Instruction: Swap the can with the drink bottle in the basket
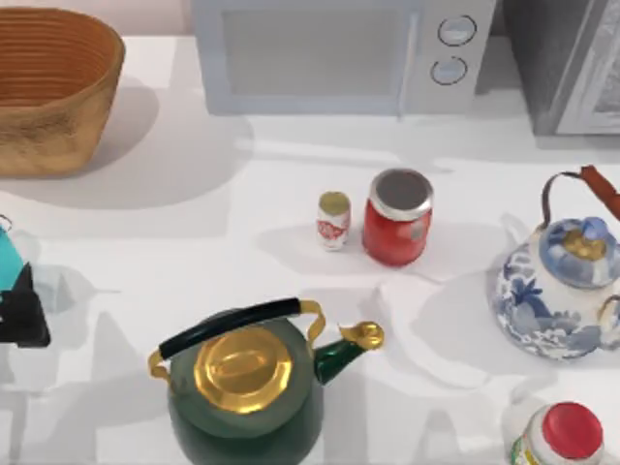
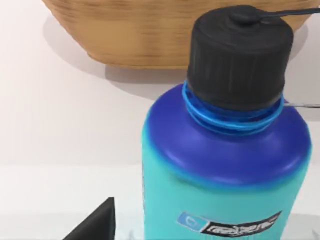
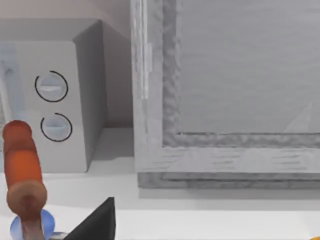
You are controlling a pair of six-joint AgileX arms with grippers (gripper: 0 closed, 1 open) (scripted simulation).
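Note:
The red can [image 1: 397, 218] with a silver-grey top stands upright on the white table, right of centre. Just to its left stands another can, small and white with red print and a pale gold top, a narrow gap between them. The wicker basket [image 1: 58, 92] sits at the far left back corner; the part of its inside that I see holds nothing. The basket's wall [image 2: 150, 35] also rises behind a teal bottle in the left wrist view. My left gripper [image 1: 21, 310] is parked at the table's left edge, far from the can. One dark finger [image 3: 97, 224] of my right gripper shows.
A teal bottle [image 2: 225, 150] with a black cap stands close before the left gripper. A green kettle [image 1: 247, 383] with a gold lid is at front centre, a blue-and-white teapot [image 1: 562, 281] at right, a red-capped bottle [image 1: 567, 434] at front right, a microwave [image 1: 339, 53] at the back.

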